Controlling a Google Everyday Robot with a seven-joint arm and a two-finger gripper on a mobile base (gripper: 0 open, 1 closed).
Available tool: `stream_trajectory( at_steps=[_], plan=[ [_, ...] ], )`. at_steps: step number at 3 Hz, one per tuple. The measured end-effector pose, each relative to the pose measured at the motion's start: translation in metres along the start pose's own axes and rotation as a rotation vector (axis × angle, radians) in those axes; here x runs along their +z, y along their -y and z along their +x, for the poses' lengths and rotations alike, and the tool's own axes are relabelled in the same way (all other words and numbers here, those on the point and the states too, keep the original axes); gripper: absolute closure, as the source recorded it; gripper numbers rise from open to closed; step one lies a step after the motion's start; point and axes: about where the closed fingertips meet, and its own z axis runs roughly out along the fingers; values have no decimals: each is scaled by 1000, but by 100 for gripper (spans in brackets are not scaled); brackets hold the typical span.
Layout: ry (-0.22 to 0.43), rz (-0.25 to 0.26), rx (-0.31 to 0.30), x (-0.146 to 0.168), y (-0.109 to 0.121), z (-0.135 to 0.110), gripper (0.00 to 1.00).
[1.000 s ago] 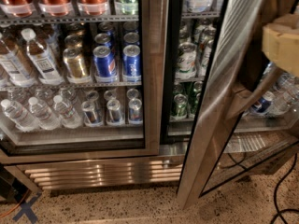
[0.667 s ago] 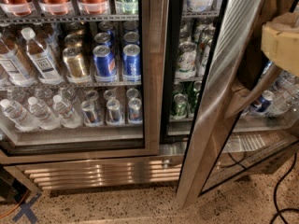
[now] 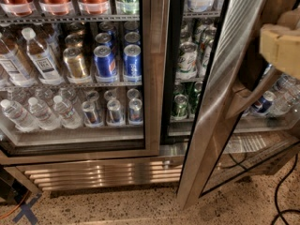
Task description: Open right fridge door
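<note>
Change over the last second is slight: the right door (image 3: 220, 102) stands at the same angle as before. It is already swung well out from the cabinet, its steel frame running diagonally from the top right down to the floor (image 3: 140, 210). The gripper (image 3: 281, 48), a beige block at the right edge, has barely shifted. It sits just above the upper end of the slanted handle (image 3: 251, 97). The gripper is about half open, but whether it has hold of the handle, I cannot tell. The left door (image 3: 154, 78) is closed, with blue cans (image 3: 117, 60) and bottles (image 3: 40, 55) behind its glass. Green cans (image 3: 180, 104) on the right-hand shelves show in the opened gap. With the door no longer swinging, the opening looks largely done, and the pull seems to have paused or ended.
</note>
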Motion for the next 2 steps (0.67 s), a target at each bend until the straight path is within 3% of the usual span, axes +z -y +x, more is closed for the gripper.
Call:
stream_trajectory(
  at_steps=[2],
  plan=[
    [0,0,0,0,0,0,48]
  ],
)
